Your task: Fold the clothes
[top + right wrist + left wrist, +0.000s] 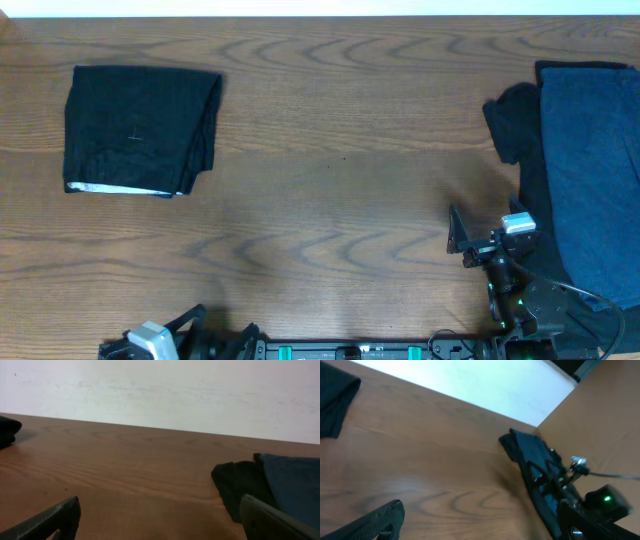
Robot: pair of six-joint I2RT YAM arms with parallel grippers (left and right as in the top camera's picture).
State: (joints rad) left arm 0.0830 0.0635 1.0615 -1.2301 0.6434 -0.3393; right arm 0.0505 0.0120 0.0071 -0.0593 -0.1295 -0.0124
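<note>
Wood table (330,200) hazard: right gripper (462,240), jaws wide and empty, may pinch black garment (510,125) and navy garment (590,160) together, as they seemingly overlap.

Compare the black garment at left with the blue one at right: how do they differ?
The black garment is folded into a compact rectangle; the blue garment lies spread out, unfolded. The black one has a white cloth edge showing beneath it; the blue one overlaps another dark garment. Both are dark, soft fabric.
</note>
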